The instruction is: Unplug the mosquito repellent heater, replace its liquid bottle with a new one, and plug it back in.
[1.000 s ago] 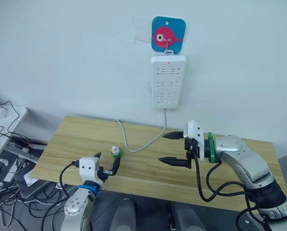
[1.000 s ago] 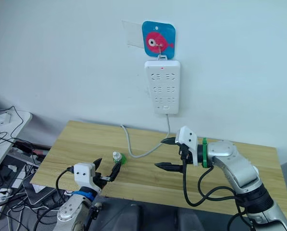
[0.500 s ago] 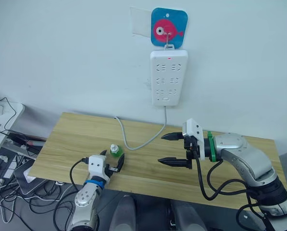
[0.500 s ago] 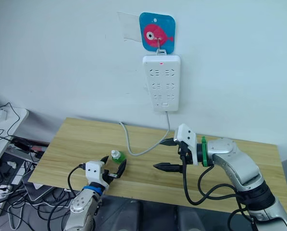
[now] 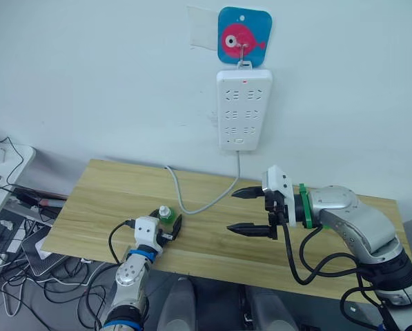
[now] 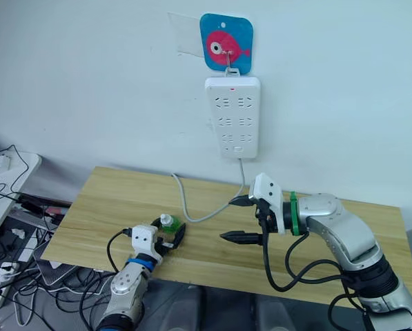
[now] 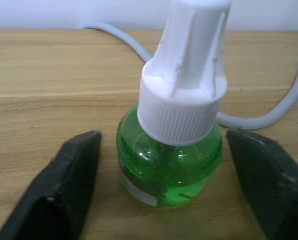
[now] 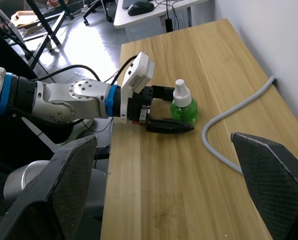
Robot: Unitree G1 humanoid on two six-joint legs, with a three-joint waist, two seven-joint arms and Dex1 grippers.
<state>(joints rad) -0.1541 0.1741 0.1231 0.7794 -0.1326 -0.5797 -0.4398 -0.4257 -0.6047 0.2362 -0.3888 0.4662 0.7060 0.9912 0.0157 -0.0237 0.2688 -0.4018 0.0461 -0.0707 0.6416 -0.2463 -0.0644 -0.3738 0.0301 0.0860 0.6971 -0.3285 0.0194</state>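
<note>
Two black fingers of left gripper (image 7: 153, 190) spread apart, flanking green liquid bottle (image 7: 171, 150) without contact; bottle centred in the gap, dead ahead at 12 o'clock along the approach line. Bottle upright on wooden table (image 5: 109, 193), long axis vertical, white ribbed cap (image 7: 186, 90) on top, green fluid filling the rounded lower body. Left arm plainly the nearer; right gripper (image 5: 252, 211) held open and empty above mid-table, well apart from bottle, at roughly 3 o'clock from it in the head views. Grey cable (image 5: 192, 203) lying just beyond bottle, running up to white power strip (image 5: 243, 109) on wall below fish hook plate (image 5: 243, 36); strip sockets appear vacant. Mosquito repellent heater not located. Judged: closing on the bottle body pending; care advised to clamp below cap and avoid tipping.
</note>
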